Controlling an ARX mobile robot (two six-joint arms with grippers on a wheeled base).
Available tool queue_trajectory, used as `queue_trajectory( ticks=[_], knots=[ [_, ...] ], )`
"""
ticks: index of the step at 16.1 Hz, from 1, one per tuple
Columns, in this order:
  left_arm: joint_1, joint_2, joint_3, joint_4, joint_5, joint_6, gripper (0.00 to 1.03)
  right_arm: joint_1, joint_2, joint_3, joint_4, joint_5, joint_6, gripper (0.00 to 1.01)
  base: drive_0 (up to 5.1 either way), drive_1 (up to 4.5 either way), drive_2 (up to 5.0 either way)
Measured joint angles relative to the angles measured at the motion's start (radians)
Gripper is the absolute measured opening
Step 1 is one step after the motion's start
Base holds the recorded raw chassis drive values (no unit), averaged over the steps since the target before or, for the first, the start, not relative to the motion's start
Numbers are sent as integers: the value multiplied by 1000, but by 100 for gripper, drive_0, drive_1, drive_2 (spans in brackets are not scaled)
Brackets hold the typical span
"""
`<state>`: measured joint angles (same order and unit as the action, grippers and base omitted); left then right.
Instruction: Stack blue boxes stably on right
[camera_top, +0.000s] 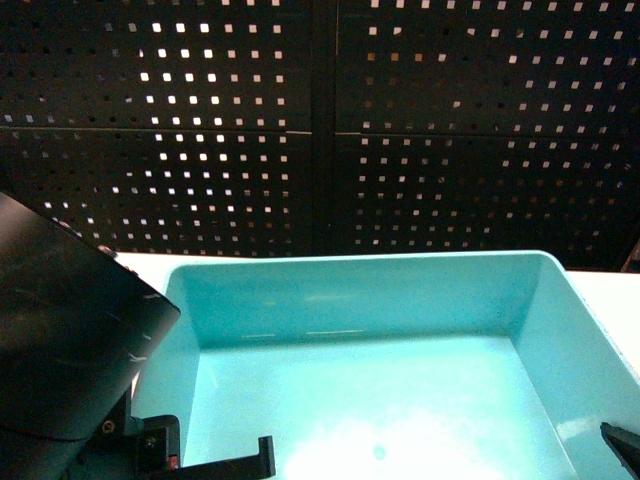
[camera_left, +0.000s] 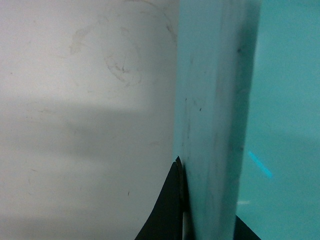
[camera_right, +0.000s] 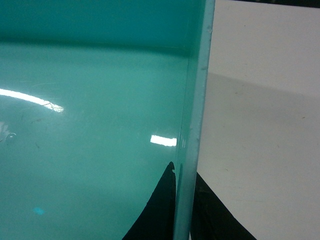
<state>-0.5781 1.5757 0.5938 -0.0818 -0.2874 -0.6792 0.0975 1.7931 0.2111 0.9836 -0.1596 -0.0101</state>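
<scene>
Turquoise box (camera_top: 370, 370) on a white table (camera_left: 75, 125), both grippers clamped on its side walls; black perforated panel (camera_top: 320, 120) behind

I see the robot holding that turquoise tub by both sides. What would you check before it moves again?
1. Left gripper straddles the turquoise tub's left wall: ok.
2. Right gripper straddles the right wall: ok.
3. Tub empty: ok.
4. Tub level in the head view: ok.
5. Larger blue box's position: cannot tell, out of view.
6. White table beside the tub unobstructed: ok where visible.
</scene>
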Motion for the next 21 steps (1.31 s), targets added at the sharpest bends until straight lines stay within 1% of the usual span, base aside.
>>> queue_trajectory(
  ticks=[1,2,3,4,5,6,7,8,9,10,12,13,14,15,16,17,18,20,21],
  knots=[
    [0,-19,2,-5,0,7,2,-7,-24,9,-34,-7,6,7,0,0,0],
    [0,-42,14,-23,-2,23,2,-16,-54,20,-91,-18,21,7,0,0,0],
    [7,-67,33,-31,-5,60,2,-29,-109,32,-161,-24,39,7,0,0,0],
    [10,-110,58,-45,-16,104,2,-47,-208,75,-243,-36,44,7,0,0,0],
    [17,-152,94,-47,-28,143,2,-57,-272,118,-293,-45,45,7,0,0,0],
    [23,-200,144,-37,-43,200,2,-70,-345,179,-343,-55,53,7,0,0,0],
    [25,-230,178,-33,-53,240,2,-84,-393,224,-374,-68,59,7,0,0,0],
    [23,-277,212,-7,-69,312,2,-101,-459,286,-417,-80,64,7,0,0,0],
    [21,-304,243,-2,-69,360,2,-113,-500,328,-446,-87,68,7,0,0,0],
    [15,-331,282,-6,-69,401,2,-130,-541,374,-481,-99,79,7,0,0,0],
    [3,-365,329,-3,-67,442,2,-148,-623,436,-553,-106,100,7,0,0,0],
    [-6,-389,348,-3,-62,452,2,-165,-686,462,-610,-112,106,7,0,0,0],
    [-18,-425,378,-16,-57,452,2,-186,-764,496,-658,-122,112,7,0,0,0],
    [-26,-452,410,-14,-48,462,2,-198,-811,526,-681,-127,117,7,0,0,0],
    [-32,-474,424,1,-49,473,2,-205,-855,555,-685,-127,118,7,0,0,0],
    [-40,-491,425,15,-51,492,2,-211,-879,561,-688,-131,119,7,0,0,0],
    [-39,-498,415,34,-50,502,2,-212,-891,561,-690,-129,123,7,0,0,0],
    [-38,-498,396,40,-53,504,2,-212,-888,557,-691,-131,123,7,0,0,0],
    [-37,-492,392,32,-54,504,2,-212,-872,545,-694,-131,134,7,0,0,0]
  ],
)
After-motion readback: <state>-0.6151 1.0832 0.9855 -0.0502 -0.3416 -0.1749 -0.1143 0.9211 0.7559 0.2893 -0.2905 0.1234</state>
